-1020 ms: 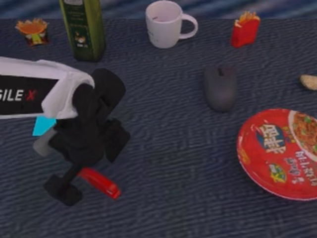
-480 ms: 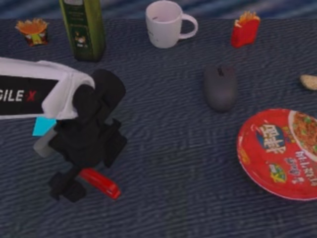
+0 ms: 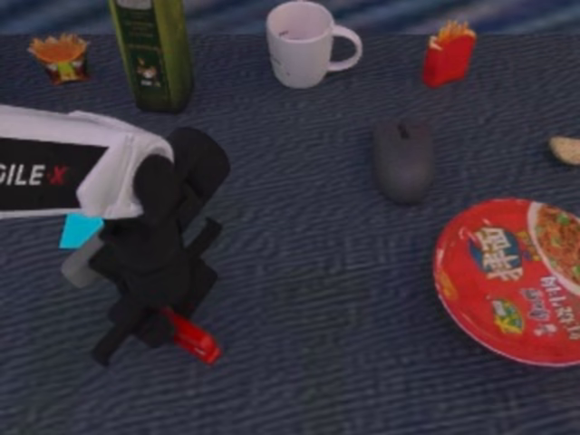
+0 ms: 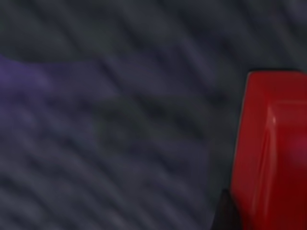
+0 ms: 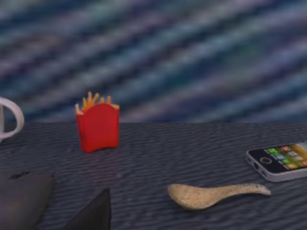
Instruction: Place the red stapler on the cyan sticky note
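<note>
The red stapler (image 3: 196, 339) lies on the dark mat at the front left, and only its right end shows beyond my left gripper (image 3: 149, 331). That gripper is down over the stapler's left part with its black fingers drawn in against it. In the left wrist view the stapler (image 4: 273, 153) fills one side, with a dark fingertip (image 4: 225, 213) pressed to its edge. A corner of the cyan sticky note (image 3: 80, 229) shows behind the gripper; the left arm hides the remainder. My right gripper (image 5: 98, 215) is outside the top view, parked.
A grey object (image 3: 76, 268) sits partly under the left arm. Along the back stand a small fries figure (image 3: 59, 56), a green bottle (image 3: 152, 53), a white mug (image 3: 303, 43) and a red fries carton (image 3: 449, 53). A grey mouse (image 3: 403, 159), a red noodle bowl (image 3: 507, 279) and a spoon (image 5: 216, 194) lie to the right.
My left gripper's fingers stood wide apart over the stapler's left end a second ago. They have since closed in on it. The stapler has stayed where it was.
</note>
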Controlling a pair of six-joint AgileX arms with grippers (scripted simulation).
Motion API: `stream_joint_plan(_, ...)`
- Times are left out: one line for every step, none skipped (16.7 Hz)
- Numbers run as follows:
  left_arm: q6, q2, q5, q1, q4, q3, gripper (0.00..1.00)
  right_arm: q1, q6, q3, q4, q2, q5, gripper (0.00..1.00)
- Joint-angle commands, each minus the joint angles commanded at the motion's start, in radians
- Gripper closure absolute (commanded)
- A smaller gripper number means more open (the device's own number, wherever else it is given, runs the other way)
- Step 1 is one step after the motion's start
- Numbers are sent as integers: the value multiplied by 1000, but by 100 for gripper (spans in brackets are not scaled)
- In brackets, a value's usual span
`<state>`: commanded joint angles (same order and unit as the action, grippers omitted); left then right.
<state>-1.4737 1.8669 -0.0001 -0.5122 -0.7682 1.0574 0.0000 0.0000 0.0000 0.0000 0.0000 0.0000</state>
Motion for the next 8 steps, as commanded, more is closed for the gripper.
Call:
stream_joint_plan(0,0,0,0,0,0,100,0,0,0,0,0,0,0)
stream_joint_plan(0,0,0,0,0,0,100,0,0,0,0,0,0,0)
stream_joint_plan(0,0,0,0,0,0,100,0,0,0,0,0,0,0)
stream_joint_plan(0,0,0,0,0,0,100,0,0,0,0,0,0,0)
stream_joint_plan(0,0,0,0,0,0,100,0,0,0,0,0,0,0)
stream_joint_plan(0,0,0,0,0,0,100,0,0,0,0,0,0,0)
stream_joint_plan(0,0,0,0,0,0,100,0,0,0,0,0,0,0)
stream_joint_plan(0,0,0,0,0,0,100,0,0,0,0,0,0,0)
